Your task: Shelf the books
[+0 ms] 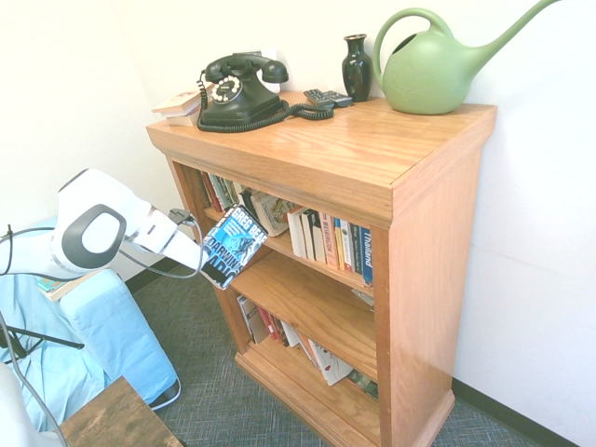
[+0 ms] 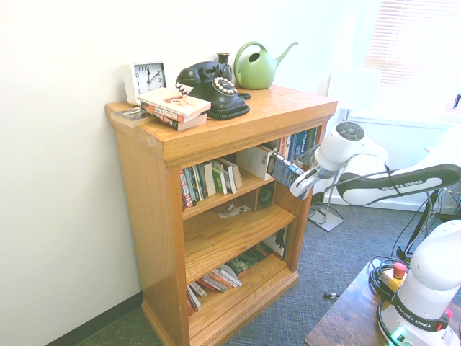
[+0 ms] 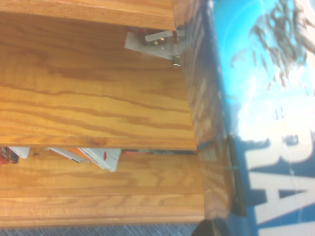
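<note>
Blue-and-black paperback [image 3: 275, 118] filling the foreground, clenched by the end effector [image 1: 207, 259], jutting beyond its tip

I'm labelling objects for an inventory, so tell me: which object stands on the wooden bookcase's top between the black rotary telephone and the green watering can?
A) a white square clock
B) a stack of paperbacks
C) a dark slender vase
C: the dark slender vase stands between the telephone and the watering can.
</note>
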`<state>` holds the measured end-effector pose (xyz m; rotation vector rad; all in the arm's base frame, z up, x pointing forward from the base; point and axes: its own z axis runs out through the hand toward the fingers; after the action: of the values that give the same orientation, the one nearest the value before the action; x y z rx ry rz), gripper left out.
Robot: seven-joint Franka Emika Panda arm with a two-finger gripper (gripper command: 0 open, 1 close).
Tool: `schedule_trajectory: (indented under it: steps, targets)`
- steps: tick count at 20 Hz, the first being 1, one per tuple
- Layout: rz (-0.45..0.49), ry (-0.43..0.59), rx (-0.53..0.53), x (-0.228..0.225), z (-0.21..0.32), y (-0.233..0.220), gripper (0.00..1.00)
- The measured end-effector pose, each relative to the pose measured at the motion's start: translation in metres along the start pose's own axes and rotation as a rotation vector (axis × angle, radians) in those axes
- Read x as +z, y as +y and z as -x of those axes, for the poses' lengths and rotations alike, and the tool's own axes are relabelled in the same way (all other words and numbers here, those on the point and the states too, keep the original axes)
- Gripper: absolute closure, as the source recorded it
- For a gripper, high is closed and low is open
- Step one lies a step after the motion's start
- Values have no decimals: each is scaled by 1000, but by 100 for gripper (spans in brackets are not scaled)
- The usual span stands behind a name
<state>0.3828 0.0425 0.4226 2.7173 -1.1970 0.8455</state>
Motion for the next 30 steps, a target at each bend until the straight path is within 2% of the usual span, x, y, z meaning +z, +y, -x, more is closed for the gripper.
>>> schedule_trajectory:
  steps: [5,20,30]
  targets:
    - [-26,29,-34,32,-3,-16,100]
    - [-73,105,-57,59,-36,-84,100]
    - [-103,130,-73,71,-36,-105,100]
